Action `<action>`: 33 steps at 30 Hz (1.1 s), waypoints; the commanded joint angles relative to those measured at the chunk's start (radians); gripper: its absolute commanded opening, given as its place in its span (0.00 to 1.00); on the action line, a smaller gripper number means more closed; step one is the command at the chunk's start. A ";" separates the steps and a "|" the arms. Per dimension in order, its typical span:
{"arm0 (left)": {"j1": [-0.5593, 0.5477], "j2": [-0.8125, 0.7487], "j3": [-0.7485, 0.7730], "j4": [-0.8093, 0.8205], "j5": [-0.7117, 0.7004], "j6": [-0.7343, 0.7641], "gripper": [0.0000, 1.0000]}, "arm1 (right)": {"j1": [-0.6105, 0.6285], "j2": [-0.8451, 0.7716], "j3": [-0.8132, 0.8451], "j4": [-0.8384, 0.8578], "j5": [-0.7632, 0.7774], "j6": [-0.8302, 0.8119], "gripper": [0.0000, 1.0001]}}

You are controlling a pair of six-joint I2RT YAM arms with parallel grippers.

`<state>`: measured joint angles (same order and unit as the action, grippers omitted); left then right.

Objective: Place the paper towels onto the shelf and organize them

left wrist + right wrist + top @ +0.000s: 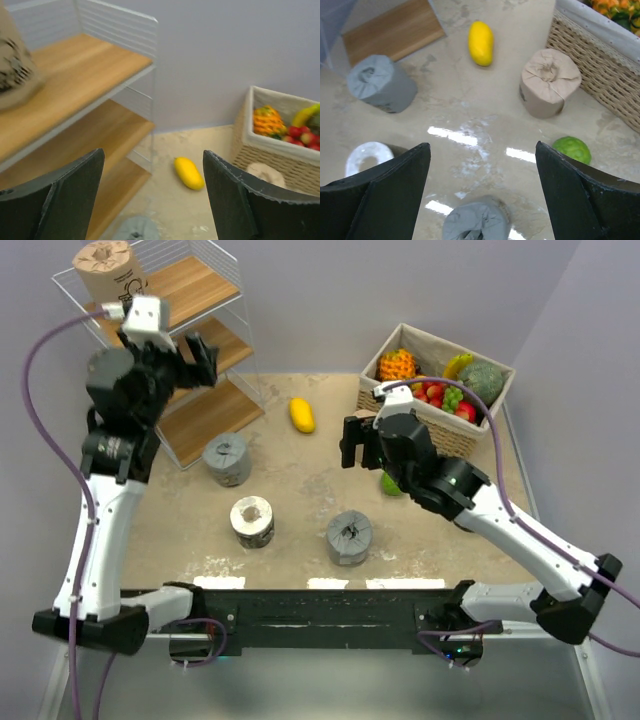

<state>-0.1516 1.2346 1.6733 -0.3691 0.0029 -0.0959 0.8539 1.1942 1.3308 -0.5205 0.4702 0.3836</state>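
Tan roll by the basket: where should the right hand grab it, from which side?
Across its round side wall, from above. The tan roll stands on end, twisted wrap up, curved sides exposed. The basket sits close beside it, so the pinch should probably run along that wall, not into it.

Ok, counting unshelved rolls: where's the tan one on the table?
Right wrist view, right side: the tan roll stands beside the wicker basket, between the yellow mango and the green lime.
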 commanded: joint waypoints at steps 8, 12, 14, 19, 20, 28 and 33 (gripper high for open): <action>-0.072 -0.245 -0.763 0.176 0.352 -0.216 0.86 | -0.268 0.277 0.113 0.011 -0.142 -0.034 0.82; -0.085 -0.294 -0.885 0.202 0.330 -0.215 0.87 | -0.328 0.364 0.160 0.002 -0.099 0.029 0.77; -0.092 -0.313 -0.923 0.240 0.312 -0.214 0.87 | -0.368 0.410 0.165 0.016 -0.091 0.076 0.75; -0.097 -0.336 -0.963 0.251 0.289 -0.203 0.89 | -0.415 0.505 0.194 0.036 -0.074 0.179 0.74; -0.104 -0.339 -0.962 0.254 0.286 -0.202 0.90 | -0.418 0.533 0.199 0.039 -0.070 0.217 0.74; -0.114 -0.365 -0.972 0.245 0.275 -0.196 0.91 | -0.434 0.628 0.211 0.105 -0.032 0.330 0.73; -0.121 -0.362 -0.972 0.243 0.279 -0.197 0.91 | -0.434 0.666 0.215 0.112 -0.022 0.350 0.72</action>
<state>-0.2653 0.8856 0.7052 -0.1719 0.2832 -0.2958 0.4206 1.8584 1.4990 -0.4549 0.4026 0.6769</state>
